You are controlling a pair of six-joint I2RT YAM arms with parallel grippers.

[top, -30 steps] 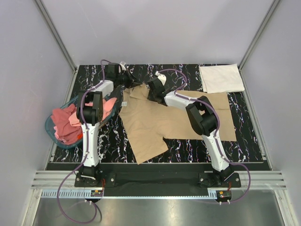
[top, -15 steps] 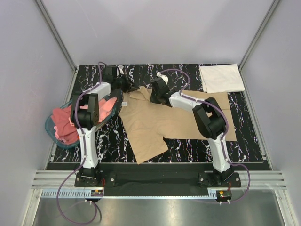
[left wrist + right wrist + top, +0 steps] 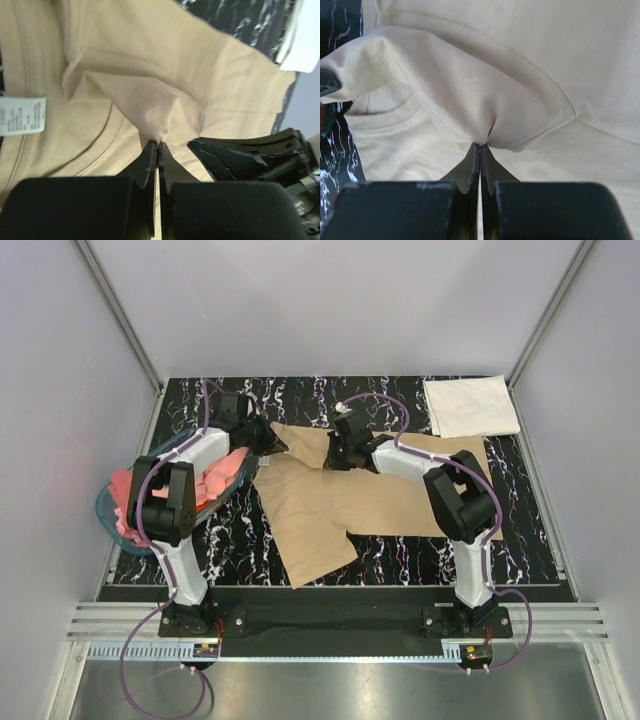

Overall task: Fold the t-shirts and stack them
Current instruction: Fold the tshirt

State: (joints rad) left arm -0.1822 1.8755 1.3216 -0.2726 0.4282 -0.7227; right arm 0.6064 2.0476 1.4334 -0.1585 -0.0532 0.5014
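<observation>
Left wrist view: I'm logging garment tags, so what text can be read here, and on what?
White neck label on the tan t-shirt: dark print, too blurred to read.
Right arm's black housing, lower right corner: small white lettering, too small to read.
Nothing else legible in any view.

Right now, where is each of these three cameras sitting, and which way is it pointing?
Top external: above and behind, looking down on the table, left arm, right arm, tan t-shirt, white t-shirt and basket.
Left wrist: on the left arm, looking past the left gripper, shut on the tan t-shirt near its neck label.
Right wrist: on the right arm, looking past the right gripper, pinching the same shirt.
Shared: both wrist views show pinched tan fabric.
</observation>
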